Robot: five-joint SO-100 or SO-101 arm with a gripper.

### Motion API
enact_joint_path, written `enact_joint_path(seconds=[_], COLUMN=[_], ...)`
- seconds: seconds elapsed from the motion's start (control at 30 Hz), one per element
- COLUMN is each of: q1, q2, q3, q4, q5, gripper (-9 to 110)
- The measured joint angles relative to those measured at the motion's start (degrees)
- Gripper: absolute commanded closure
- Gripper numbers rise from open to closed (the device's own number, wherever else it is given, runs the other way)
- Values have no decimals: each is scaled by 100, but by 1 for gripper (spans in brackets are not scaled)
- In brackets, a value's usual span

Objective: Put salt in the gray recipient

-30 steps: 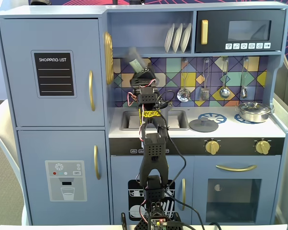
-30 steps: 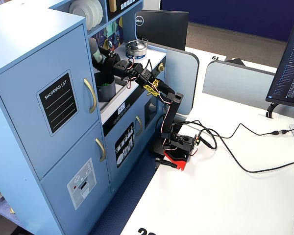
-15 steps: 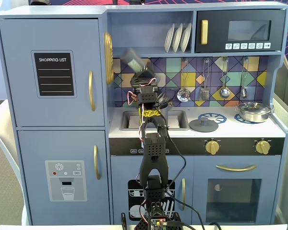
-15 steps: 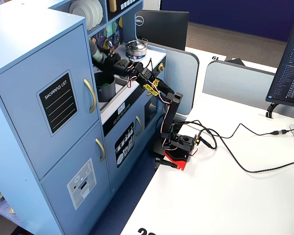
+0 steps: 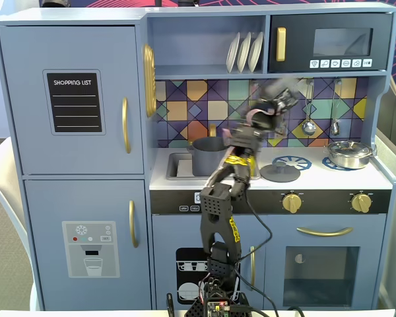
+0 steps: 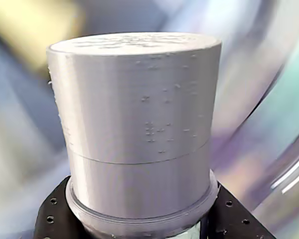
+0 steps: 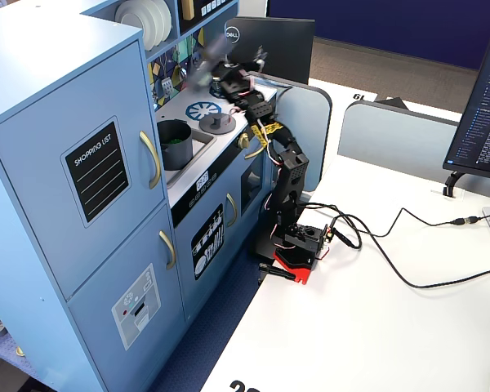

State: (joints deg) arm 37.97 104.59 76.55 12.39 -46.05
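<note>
the fingers clamp the salt just below its cap, which fills the wrist view. in a fixed view the salt is a blur, raised above the counter, right of the gray recipient in the sink. a flat lid and steel pot sit nearby

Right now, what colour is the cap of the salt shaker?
Light gray, clearest in the wrist view: salt shaker's cap.
</note>
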Motion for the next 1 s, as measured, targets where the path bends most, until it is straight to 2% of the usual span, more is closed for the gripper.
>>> enact_joint_path(seconds=[0.1, 0.23, 0.47, 1.0], q1=[554, 905, 1257, 1310], q2=[-88, -246, -668, -1160], q3=[299, 747, 1055, 1652], q4=[-229, -624, -1143, -2030], q5=[-1784, -2821, -3059, -3533], gripper=[101, 101, 101, 101])
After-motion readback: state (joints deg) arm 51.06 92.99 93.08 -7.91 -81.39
